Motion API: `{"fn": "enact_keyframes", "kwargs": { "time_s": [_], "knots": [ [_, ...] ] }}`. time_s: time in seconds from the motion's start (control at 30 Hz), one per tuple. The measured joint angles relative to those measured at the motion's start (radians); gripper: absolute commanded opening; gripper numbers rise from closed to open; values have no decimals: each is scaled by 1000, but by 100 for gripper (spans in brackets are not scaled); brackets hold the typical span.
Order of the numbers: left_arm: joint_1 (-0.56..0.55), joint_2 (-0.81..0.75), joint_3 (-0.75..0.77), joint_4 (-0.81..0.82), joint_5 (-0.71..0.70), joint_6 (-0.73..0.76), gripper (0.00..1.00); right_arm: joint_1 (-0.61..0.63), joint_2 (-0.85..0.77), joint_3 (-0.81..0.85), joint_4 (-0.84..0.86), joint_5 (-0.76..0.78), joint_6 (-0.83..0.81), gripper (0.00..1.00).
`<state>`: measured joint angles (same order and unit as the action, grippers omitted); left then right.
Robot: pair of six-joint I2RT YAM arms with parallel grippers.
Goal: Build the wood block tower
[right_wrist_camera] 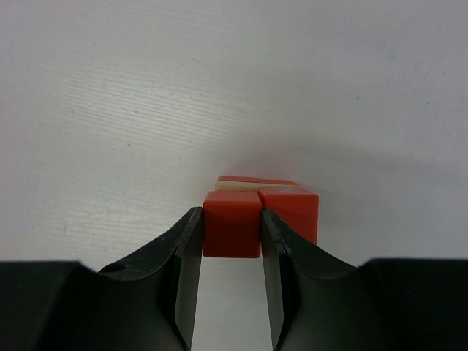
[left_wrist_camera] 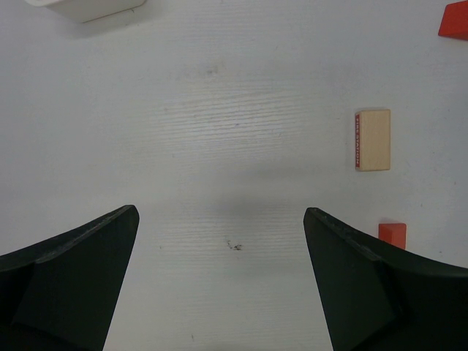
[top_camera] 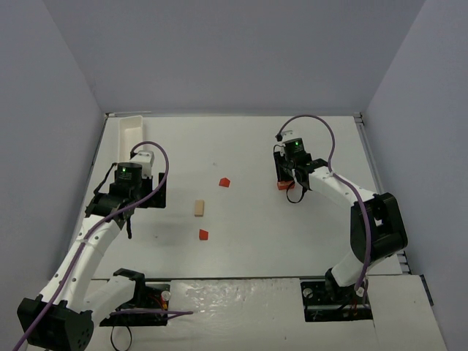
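The right claw (right_wrist_camera: 231, 213) is squeezed tight on one red cube (right_wrist_camera: 232, 227). Its two dark fingers (right_wrist_camera: 186, 252) press flat on the cube's two sides. That cube is part of the wood block tower (right_wrist_camera: 281, 208).

In the right wrist view I count four pieces in the tower. Two red cubes sit side by side in front (the held one is the left of the pair). One pale tan piece (right_wrist_camera: 237, 184) lies behind them, and a thin strip of red shows behind that. The cubes look smooth, with soft, rounded edges. The front pair makes a short row that runs sideways across the claw. I cannot tell how tall the pile is.

From above, the tower sits far to the right of the long white tray (top_camera: 131, 130), well apart from it. There is one tray. It has thin raised walls, and its long side runs from near to far.

Three loose blocks lie between the tray and the tower. They are one red block (top_camera: 224, 182), a second red block (top_camera: 204, 235) and one tan block (top_camera: 198, 208). The tan block is a flat, pale wooden brick with a red strip along one long edge. Its long side runs almost the same way as the tray's.

The left claw (left_wrist_camera: 219, 216) is spread wide apart and holds nothing. It hangs near the close end of the tray, over the white table (left_wrist_camera: 219, 110). The table has faint lines on it, like wood grain.
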<state>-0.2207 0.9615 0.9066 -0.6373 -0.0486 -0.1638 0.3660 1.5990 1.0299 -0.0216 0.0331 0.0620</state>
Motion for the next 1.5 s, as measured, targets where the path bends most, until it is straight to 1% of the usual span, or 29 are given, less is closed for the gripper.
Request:
{"fn": "enact_keyframes", "kwargs": {
  "time_s": [0.37,0.93,1.27,1.5],
  "knots": [
    [0,0,0,0,0,0,95,0,0,-1,4,0,0,28],
    [0,0,0,0,0,0,95,0,0,-6,11,4,0,33],
    [0,4,0,0,1,0,95,0,0,-6,11,7,0,38],
    [0,5,0,0,1,0,95,0,0,-6,11,7,0,39]
  ]
}}
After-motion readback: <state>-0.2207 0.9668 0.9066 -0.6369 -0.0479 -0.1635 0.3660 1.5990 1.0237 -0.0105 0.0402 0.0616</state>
